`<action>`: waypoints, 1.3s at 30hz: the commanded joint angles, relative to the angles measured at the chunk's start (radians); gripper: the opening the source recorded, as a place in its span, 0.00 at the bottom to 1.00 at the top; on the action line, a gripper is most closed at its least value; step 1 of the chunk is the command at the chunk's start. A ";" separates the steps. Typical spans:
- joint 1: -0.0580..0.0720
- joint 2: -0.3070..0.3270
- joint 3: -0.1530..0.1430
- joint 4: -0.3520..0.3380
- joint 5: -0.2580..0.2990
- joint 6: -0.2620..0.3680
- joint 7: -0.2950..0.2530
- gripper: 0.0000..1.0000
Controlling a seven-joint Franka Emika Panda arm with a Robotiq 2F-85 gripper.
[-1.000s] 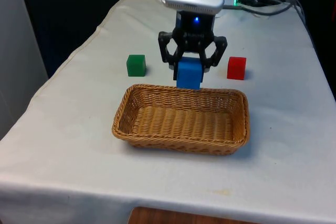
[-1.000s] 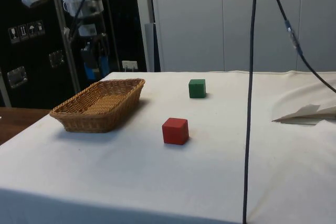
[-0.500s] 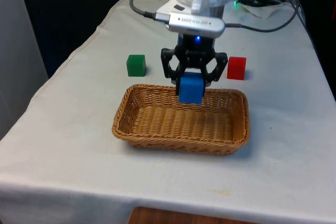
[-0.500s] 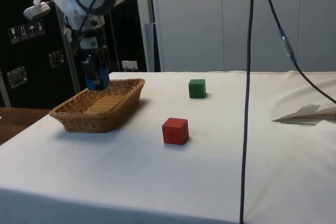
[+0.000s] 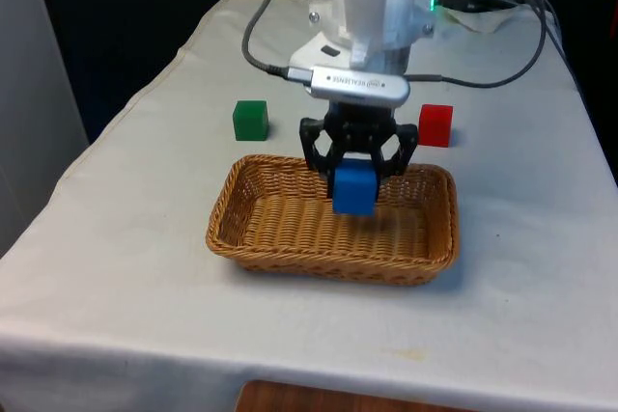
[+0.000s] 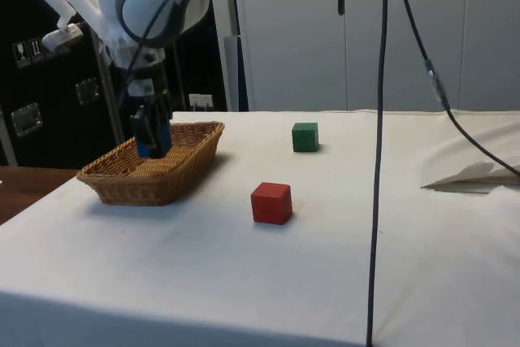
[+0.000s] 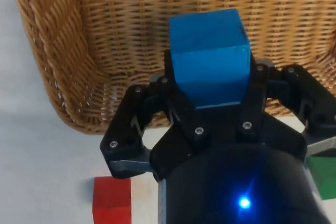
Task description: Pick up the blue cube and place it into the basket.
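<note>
The claw (image 5: 354,176) grips the blue cube (image 5: 353,187) between its fingers, closed on its sides, and holds it low over the middle of the wicker basket (image 5: 251,229), at centre frame in the front view. The basket sits on the counter (image 5: 126,238). Beyond the basket, a green cube (image 5: 250,120) stands toward upper left and a red cube (image 5: 435,125) toward upper right.

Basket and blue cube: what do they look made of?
Basket: woven wicker or rattan by the look, tan, with interlaced strands and a braided rim; could be a plastic imitation. Blue cube, held in the gripper over the basket: solid, matte, evenly blue with crisp edges and flat faces, most likely painted wood, possibly foam or plastic.
</note>
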 commanded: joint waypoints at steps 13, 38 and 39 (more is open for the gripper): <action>-0.006 0.044 0.008 0.007 0.030 0.043 -0.015 0.03; 0.000 0.003 -0.001 0.013 0.027 -0.006 -0.016 1.00; 0.001 -0.004 -0.001 0.012 0.026 -0.012 -0.016 1.00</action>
